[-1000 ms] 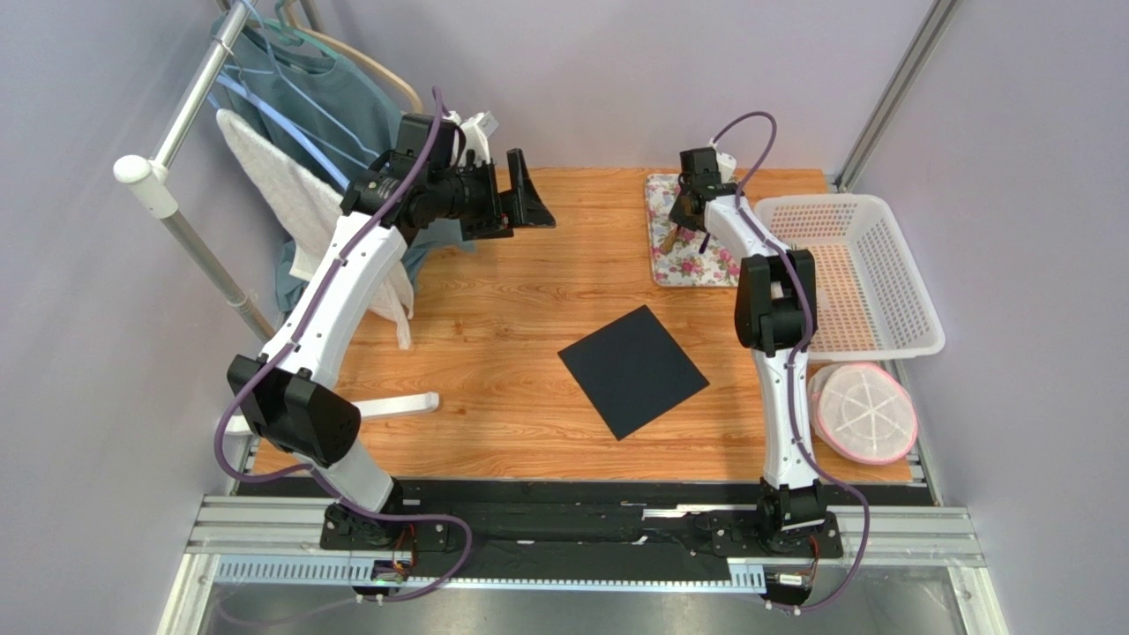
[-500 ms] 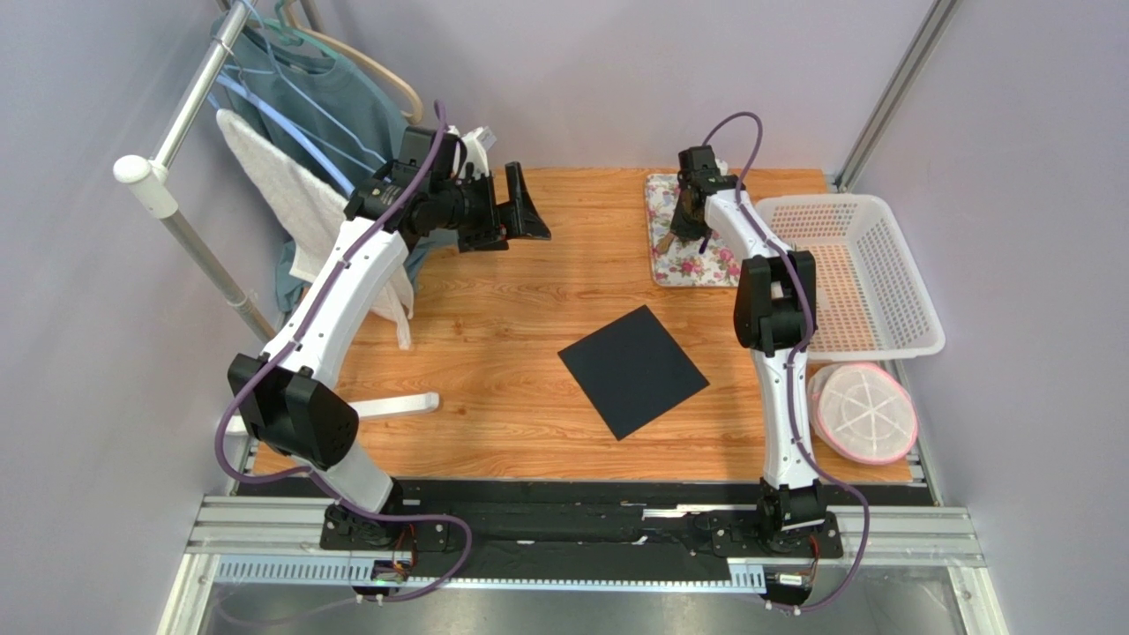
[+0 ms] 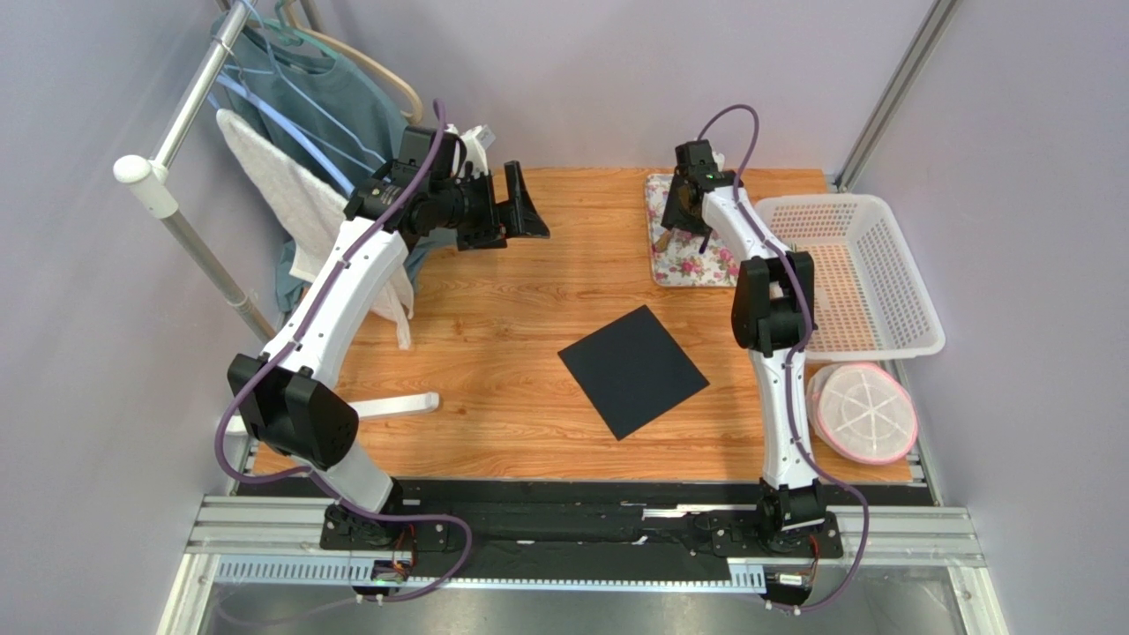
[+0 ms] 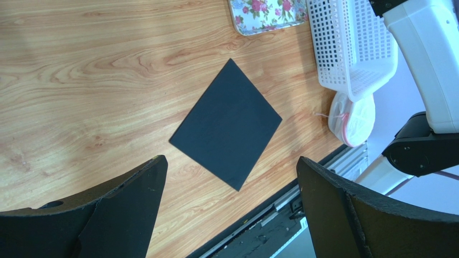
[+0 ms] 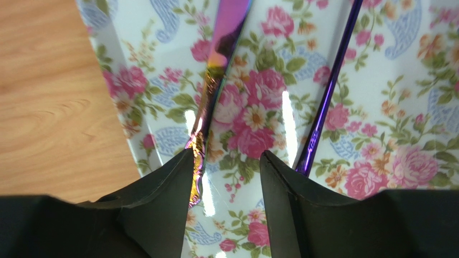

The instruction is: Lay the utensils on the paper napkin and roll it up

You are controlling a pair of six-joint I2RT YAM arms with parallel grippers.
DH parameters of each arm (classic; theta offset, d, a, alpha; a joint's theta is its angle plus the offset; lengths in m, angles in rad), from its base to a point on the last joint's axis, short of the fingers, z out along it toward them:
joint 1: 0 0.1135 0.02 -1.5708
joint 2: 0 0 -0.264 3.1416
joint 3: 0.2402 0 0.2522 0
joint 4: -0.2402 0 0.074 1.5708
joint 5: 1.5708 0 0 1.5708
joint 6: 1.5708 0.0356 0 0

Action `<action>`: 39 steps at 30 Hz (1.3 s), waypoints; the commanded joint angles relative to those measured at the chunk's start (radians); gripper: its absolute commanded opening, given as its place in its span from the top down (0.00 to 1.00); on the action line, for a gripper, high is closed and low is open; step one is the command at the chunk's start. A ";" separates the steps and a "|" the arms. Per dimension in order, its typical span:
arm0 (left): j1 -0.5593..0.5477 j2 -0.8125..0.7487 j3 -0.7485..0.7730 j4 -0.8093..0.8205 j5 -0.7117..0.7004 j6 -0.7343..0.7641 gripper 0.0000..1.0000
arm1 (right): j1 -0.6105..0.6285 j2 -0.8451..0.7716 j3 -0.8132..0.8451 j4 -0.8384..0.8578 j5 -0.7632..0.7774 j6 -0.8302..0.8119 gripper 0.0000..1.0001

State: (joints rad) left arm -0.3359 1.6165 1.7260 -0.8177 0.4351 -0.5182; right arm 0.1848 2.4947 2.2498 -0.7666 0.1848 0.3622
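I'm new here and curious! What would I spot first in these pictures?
A thin black square paper napkin lies turned like a diamond in the middle of the wooden table. At the far side, glossy purple metal utensils lie on a rectangular floral mat, the right gripper open over them.

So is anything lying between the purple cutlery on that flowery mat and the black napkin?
Nothing visible does. The utensils lie on the floral mat under the right tool, and only bare table separates the mat from the paper napkin.

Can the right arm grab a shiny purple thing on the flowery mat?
Probably yes. The right gripper is open over the flowery mat, and a purple utensil lies uncovered beside one fingertip.
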 commanded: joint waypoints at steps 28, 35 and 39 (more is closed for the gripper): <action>0.061 -0.021 0.026 0.006 0.016 -0.006 0.01 | 0.031 0.109 0.022 -0.164 -0.016 -0.023 0.86; 0.063 -0.053 -0.011 0.045 0.022 -0.011 0.01 | 0.005 0.007 -0.004 -0.217 -0.065 -0.092 1.00; 0.061 -0.061 -0.022 0.048 0.031 -0.008 0.01 | -0.010 -0.039 -0.019 -0.243 -0.105 -0.176 1.00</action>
State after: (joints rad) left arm -0.2806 1.6073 1.7119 -0.8062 0.4412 -0.5190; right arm 0.1959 2.5042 2.2627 -0.8787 0.1421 0.2729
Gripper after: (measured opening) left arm 0.990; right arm 0.155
